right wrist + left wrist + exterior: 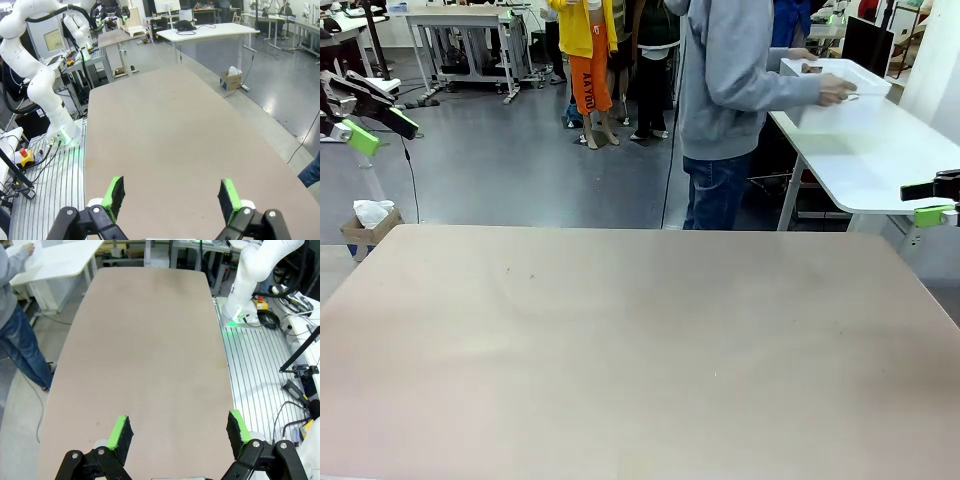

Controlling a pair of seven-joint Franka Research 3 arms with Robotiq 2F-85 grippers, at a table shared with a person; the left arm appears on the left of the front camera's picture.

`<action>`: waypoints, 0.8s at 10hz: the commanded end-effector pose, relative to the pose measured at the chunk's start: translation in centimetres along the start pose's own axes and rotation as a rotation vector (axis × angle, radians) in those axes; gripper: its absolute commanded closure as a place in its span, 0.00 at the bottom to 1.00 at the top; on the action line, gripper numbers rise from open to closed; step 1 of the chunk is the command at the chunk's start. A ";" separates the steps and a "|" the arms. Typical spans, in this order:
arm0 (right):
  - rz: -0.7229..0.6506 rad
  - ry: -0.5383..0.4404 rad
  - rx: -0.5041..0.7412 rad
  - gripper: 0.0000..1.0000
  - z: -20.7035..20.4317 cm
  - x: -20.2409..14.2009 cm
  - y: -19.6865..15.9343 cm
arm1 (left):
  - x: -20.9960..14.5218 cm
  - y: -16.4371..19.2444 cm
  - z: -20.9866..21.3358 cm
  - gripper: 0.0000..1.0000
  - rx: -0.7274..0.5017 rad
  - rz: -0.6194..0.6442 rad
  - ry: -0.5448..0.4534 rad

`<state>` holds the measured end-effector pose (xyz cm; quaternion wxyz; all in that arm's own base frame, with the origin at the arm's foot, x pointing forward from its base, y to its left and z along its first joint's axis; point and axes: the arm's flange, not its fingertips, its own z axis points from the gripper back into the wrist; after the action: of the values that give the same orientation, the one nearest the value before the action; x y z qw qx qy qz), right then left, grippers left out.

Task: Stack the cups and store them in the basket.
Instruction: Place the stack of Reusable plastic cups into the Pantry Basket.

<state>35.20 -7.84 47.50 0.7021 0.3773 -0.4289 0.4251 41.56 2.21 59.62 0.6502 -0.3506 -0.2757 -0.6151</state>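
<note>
A person in a grey top stands at the far side, turned to a white side table (880, 150). Their hand (837, 92) holds the white basket (840, 100) on that table. The cups are out of view. My left gripper (382, 130) hangs open at the far left, above and beside the table; in its wrist view the left gripper (178, 427) has its green pads wide apart over bare tabletop. My right gripper (932, 202) sits at the right edge, also open. Nothing lies between the spread pads of the right gripper (172, 190) in its own view.
The beige work table (640, 340) spreads across the foreground. A small cardboard box (368, 225) with white paper stands on the floor past its far-left corner. The other arm's white base (245, 290) rises beside the table on a ribbed metal deck.
</note>
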 end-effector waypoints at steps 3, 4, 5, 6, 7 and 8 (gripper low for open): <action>-0.009 -0.010 0.004 0.00 0.2 0.4 0.0 | 0.3 -0.1 0.1 0.02 0.004 0.010 0.012; -0.009 -0.010 0.004 0.00 0.2 0.4 0.0 | 0.3 -0.1 0.1 0.02 0.004 0.010 0.012; -0.009 -0.010 0.004 0.00 0.2 0.4 0.0 | 0.3 -0.1 0.1 0.02 0.004 0.010 0.012; -0.009 -0.010 0.004 0.00 0.2 0.4 0.0 | 0.3 -0.1 0.1 0.02 0.004 0.010 0.012; -0.009 -0.010 0.004 0.00 0.2 0.4 0.0 | 0.3 -0.1 0.1 0.02 0.004 0.010 0.012; -0.009 -0.010 0.004 0.00 0.2 0.4 0.0 | 0.3 -0.1 0.1 0.02 0.004 0.010 0.012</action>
<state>35.20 -7.84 47.50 0.7021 0.3773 -0.4289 0.4251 41.56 2.21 59.62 0.6502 -0.3506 -0.2757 -0.6151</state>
